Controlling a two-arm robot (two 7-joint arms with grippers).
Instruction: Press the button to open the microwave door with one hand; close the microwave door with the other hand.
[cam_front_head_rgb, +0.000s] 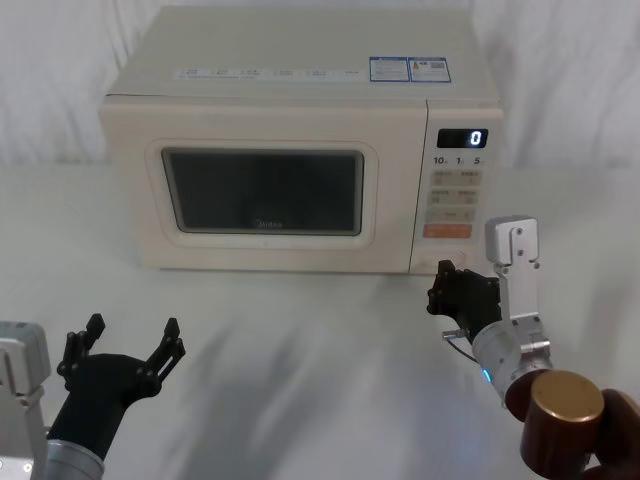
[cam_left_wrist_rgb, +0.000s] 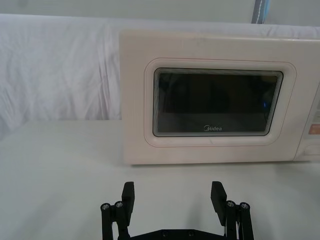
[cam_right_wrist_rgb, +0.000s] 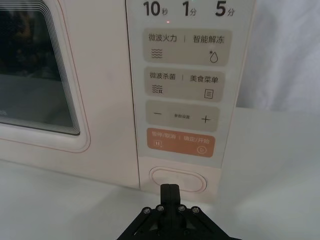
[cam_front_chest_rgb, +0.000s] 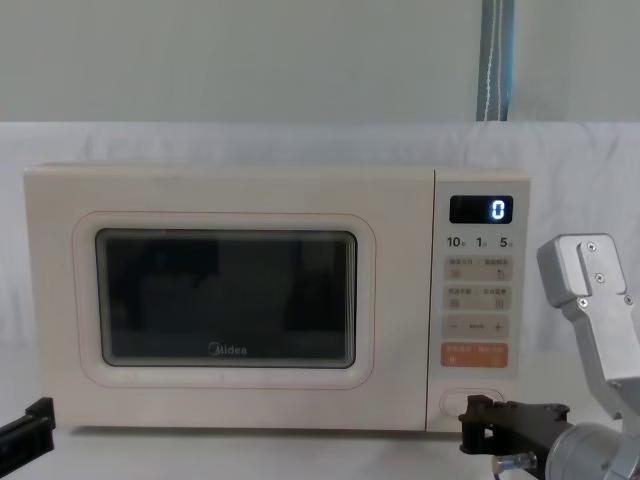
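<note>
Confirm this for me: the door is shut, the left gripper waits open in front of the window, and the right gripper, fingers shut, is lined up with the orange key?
Not quite. The right gripper, fingers shut, is lined up with the button, the wide cream one below the orange key, as the right wrist view shows. The rest holds: the microwave door is shut and the left gripper waits open before the window.
</note>
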